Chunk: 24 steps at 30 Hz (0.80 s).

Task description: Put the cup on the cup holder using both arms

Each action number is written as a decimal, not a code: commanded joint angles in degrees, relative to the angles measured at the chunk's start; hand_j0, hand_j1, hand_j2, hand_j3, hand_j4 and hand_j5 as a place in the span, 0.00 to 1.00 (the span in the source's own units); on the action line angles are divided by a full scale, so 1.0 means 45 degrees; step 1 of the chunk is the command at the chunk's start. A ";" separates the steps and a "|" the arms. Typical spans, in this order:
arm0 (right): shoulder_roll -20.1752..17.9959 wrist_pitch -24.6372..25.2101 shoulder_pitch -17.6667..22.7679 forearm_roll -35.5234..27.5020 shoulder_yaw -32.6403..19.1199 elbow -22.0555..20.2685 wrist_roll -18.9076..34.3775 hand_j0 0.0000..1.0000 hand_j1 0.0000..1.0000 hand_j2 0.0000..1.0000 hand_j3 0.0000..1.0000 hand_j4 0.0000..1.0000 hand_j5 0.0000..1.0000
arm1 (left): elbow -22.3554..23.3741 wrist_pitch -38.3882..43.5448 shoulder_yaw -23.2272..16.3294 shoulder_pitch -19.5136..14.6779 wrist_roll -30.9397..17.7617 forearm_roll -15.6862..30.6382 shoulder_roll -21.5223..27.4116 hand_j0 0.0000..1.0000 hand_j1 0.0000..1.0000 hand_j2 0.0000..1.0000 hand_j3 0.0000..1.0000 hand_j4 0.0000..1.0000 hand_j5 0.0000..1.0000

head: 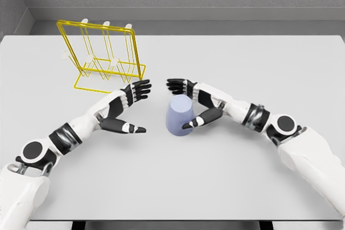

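Observation:
A pale blue cup [178,116] stands on the grey table [215,187], just right of the middle. My right hand [179,106] reaches in from the right and brackets it. Its fingers [178,85] stretch out behind the cup's top, and the thumb [195,123] lies against the lower right side; the hand is open, not closed on the cup. My left hand [138,109] hovers a short way to the left of the cup, open, with fingers [139,90] spread and palm facing the cup. The yellow wire cup holder [102,57] with white-tipped pegs stands at the back left.
The table's front edge runs along the bottom of the view. A grey wall rises behind the table's far edge. The holder's base frame [89,87] lies just behind my left hand.

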 commanded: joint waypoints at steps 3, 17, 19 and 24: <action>-0.0522 0.0005 -0.0020 0.0241 -0.0004 -0.0011 0.0000 1.00 1.00 1.00 1.00 1.00 1.00 | 0.0070 -0.0070 -0.0007 -0.0020 -0.0001 -0.0447 -0.0666 1.00 1.00 1.00 1.00 1.00 1.00; -0.4057 -0.0737 -0.0820 0.0202 -0.2406 -0.0031 0.0000 1.00 1.00 1.00 1.00 1.00 1.00 | 0.0714 -0.0031 -0.0085 -0.0117 -0.0001 -0.1346 -0.2130 1.00 1.00 1.00 1.00 1.00 1.00; -0.4818 -0.0913 -0.0859 0.0202 -0.2367 -0.0070 0.0000 1.00 1.00 1.00 1.00 1.00 1.00 | 0.0890 -0.0031 -0.0105 -0.0137 -0.0001 -0.1365 -0.2365 1.00 1.00 1.00 1.00 1.00 1.00; -0.5815 -0.0913 -0.1328 0.0222 -0.2212 -0.0070 0.0000 1.00 1.00 1.00 1.00 1.00 1.00 | 0.1261 -0.0031 -0.0105 -0.0352 -0.0001 -0.1365 -0.2404 1.00 1.00 1.00 1.00 1.00 1.00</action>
